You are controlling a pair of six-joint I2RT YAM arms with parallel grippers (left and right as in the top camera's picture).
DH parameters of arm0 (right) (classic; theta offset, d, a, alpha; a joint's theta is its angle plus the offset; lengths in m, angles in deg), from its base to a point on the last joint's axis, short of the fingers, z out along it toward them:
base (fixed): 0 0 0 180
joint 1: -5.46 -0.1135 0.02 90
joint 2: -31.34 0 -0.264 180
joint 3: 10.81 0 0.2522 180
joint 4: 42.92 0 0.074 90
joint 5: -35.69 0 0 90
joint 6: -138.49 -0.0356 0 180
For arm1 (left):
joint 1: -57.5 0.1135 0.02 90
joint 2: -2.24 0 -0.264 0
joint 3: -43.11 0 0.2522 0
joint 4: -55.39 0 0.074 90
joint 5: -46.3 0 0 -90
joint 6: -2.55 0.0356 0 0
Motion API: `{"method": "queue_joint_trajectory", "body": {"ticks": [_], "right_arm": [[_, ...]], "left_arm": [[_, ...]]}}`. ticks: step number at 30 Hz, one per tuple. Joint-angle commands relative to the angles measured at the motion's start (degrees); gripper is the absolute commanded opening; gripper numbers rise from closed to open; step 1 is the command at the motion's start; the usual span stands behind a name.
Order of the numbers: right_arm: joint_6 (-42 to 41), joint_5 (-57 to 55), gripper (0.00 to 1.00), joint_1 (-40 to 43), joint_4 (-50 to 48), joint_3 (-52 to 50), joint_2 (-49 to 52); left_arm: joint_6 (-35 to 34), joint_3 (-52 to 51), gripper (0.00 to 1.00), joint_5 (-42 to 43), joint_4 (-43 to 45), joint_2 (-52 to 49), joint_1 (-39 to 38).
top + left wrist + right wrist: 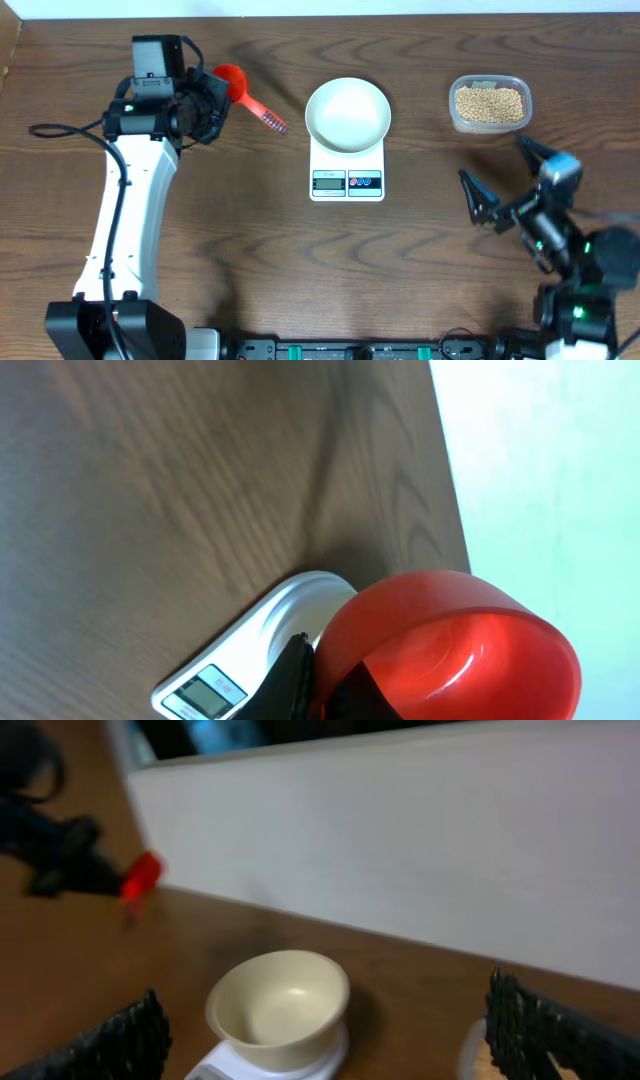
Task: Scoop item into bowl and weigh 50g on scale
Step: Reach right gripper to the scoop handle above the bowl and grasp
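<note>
The white bowl (347,112) stands empty on the white scale (347,183) at mid-table; both also show in the right wrist view, bowl (279,1006) over scale (330,1064). Tan beans (489,102) fill a clear tub to the right. My left gripper (212,98) at the back left is shut on the rim of a red scoop (233,79), one finger (298,678) outside its cup (450,650), the handle pointing toward the scale (215,685). My right gripper (505,178) hovers open and empty at the right, in front of the tub, facing the bowl, its gripper (330,1030) fingers (130,1042) wide apart.
The clear plastic tub (455,112) sits at the back right near the table's far edge. A black cable (60,130) trails left of the left arm. A pale wall (400,850) rises behind the table.
</note>
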State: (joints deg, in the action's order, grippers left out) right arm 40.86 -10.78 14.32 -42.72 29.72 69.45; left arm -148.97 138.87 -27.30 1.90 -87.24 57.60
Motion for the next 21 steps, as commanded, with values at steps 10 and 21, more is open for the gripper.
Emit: {"method": "queue_joint_trajectory", "body": {"ticks": [10,21], "right_arm": [[-11.04,30.40,0.99,-0.87,4.17,23.61,32.22],[-9.20,19.21,0.99,-12.37,6.12,30.14,45.44]], "left_arm": [[-13.88,-0.15,0.07,0.09,1.22,-0.55,-4.79],[-15.10,-0.15,0.07,0.04,1.29,-0.55,-6.93]]}}
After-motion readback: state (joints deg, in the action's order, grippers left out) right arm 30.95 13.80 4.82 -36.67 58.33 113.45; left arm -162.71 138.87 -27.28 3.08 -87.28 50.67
